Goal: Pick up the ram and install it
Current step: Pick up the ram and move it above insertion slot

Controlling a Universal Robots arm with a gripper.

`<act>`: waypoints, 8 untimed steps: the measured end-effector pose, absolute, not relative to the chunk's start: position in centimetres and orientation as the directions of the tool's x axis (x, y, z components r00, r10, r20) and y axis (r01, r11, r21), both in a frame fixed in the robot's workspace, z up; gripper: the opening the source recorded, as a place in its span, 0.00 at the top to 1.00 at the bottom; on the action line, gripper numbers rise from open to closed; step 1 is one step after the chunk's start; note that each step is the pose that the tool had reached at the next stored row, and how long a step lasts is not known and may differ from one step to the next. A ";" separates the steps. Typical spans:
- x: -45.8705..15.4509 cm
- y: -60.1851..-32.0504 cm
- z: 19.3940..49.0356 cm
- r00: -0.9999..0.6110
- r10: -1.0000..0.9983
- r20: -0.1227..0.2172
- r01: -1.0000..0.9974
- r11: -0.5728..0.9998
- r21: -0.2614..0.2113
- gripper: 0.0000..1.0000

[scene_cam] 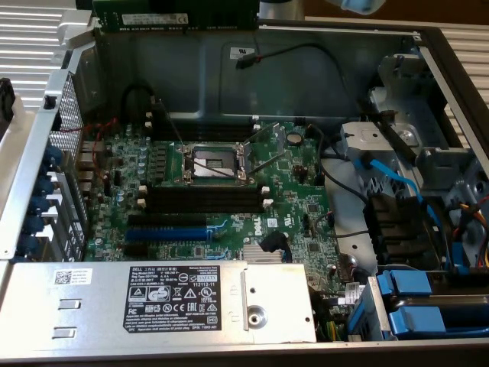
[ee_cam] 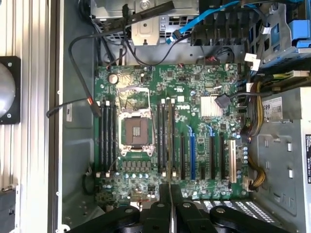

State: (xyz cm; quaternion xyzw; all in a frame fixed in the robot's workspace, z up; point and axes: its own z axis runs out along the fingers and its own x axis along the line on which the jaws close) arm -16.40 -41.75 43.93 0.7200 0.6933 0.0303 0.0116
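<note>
Pale ribbed metal is seen around an open computer case (scene_cam: 229, 69), whose grey inner wall runs across the back of the exterior view. The ram (scene_cam: 176, 15) is found at the top edge of that view, left of centre, above the case's far wall. It is held level, lengthwise across the picture, with its white label strip facing the camera, and it is kept well apart from the board below.

In the wrist view the gripper (ee_cam: 171, 190) is seen from behind. Its black fingers (ee_cam: 164, 199) are drawn narrowly together on a thin strip seen edge-on between them, so the ram is taken to be clamped there.

Beneath it the green motherboard (scene_cam: 298, 191) is laid flat in the case. An empty processor socket (scene_cam: 214, 162) is set near its middle. Long black slots (scene_cam: 202, 200) with white end clips are set just beside the socket, and none of them is filled. A blue slot (scene_cam: 164, 232) is seen nearer the camera. A metal cover (scene_cam: 275, 306) bearing a printed label is placed along the near edge. Blue cables (scene_cam: 390, 180) and blue drive carriers (scene_cam: 420, 306) are gathered at the exterior view's right.
</note>
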 end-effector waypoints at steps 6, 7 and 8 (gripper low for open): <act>-15.8 -41.3 43.5 0.040 0.999 0.026 0.999 -0.040 0.025 0.88; -15.6 -41.1 43.4 0.040 0.999 0.026 0.999 -0.040 0.021 0.88; -15.4 -41.0 43.4 0.040 0.999 0.026 0.999 -0.040 0.017 0.88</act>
